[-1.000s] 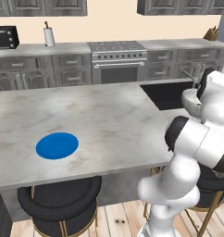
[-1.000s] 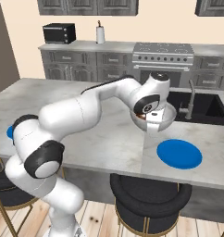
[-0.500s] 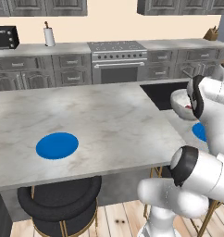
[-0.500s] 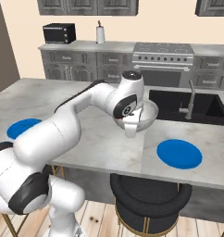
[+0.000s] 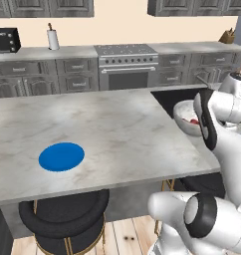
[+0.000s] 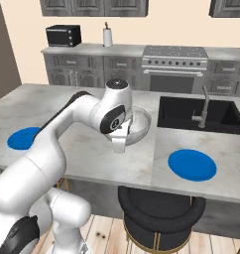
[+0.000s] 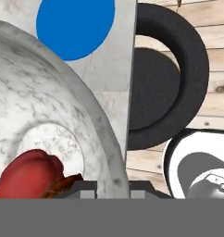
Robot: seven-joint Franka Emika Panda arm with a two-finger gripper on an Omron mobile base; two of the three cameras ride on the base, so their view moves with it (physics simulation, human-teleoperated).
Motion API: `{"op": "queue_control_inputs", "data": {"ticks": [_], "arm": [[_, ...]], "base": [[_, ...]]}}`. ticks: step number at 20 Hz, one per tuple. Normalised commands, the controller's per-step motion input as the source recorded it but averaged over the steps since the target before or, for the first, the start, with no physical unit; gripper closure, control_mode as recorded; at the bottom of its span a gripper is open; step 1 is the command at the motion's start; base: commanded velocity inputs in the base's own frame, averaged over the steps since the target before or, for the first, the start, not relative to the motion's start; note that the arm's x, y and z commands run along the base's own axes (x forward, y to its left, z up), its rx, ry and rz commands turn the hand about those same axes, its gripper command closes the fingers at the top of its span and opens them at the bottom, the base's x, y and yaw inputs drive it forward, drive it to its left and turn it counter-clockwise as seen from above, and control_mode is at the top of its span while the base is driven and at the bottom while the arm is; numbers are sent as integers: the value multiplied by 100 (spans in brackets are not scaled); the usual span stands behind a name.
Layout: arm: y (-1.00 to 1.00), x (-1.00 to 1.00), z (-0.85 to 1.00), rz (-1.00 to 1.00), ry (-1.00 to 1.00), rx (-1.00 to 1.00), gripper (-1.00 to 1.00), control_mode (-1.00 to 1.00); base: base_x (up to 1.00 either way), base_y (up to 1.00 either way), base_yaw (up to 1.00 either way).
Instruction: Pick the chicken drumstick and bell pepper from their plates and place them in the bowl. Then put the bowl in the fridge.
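Two of the task's three moves look finished, judging from how things lie; going left to right, the first blue plate (image 5: 61,157) sits bare near the front left of the marble island (image 5: 92,124), with nothing on it; further along, the marble bowl (image 6: 137,126) is off the countertop, carried above the island's middle stretch just left of the black sink (image 6: 199,113); the gripper (image 6: 119,141) is clenched on the bowl's near rim, its fingers closed tight over the wall; inside the bowl, the hand view shows the red bell pepper (image 7: 28,175) resting on the bottom with the brown chicken drumstick (image 7: 63,186) tucked against it, partly hidden by the finger tips; to the right, the second blue plate (image 6: 192,164) lies near the island's front edge below the sink, also bare; so both foods appear to be out of their plates and in the bowl, and the bowl is lifted; what remains, as I judge it, is the whole last leg: carrying the bowl to the fridge and setting it inside; a black stool (image 7: 167,76) stands below the island's edge
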Motion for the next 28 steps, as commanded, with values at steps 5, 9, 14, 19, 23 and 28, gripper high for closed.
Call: {"op": "queue_control_inputs", "data": {"ticks": [5, 9, 14, 19, 23, 28], "arm": [[50, -47, 7, 0, 0, 0, 100, -100], [56, -38, 1, -4, 0, 0, 100, -100], [50, -31, 1, -17, 0, 3, 100, -100], [46, -36, 0, -24, -1, 9, 100, -100], [36, -23, 0, -14, 0, 15, 100, -100], [36, -19, 0, 0, 0, 13, 100, -100]], "base": [[0, 0, 0], [0, 0, 0], [0, 0, 0], [0, 0, 0], [0, 0, 0], [0, 0, 0]]}}
